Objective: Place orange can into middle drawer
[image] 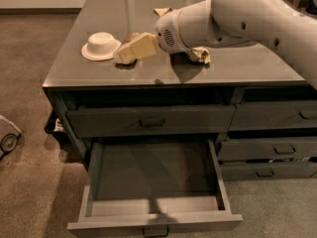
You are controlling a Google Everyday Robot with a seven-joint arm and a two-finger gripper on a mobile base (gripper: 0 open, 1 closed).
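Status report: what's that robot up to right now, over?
Tool down at orange can on counter, beside white bowl. Middle drawer open. Nothing seen blocking.

The white arm [262,19] stretches in from the table's [223,71] right edge, sloping down leftward. Its rounded wrist [181,31] is over the middle of the top. The tan gripper [124,56] points left, low over the left half and nearer the front edge.

Gripper [122,56] low over the counter top [148,4], left half. Orange can [131,35] at the jaws, mostly hidden behind them. Bowl [100,44] just left of jaws, snack bag [200,55] well right. Middle drawer [153,221] pulled out, below and in front.
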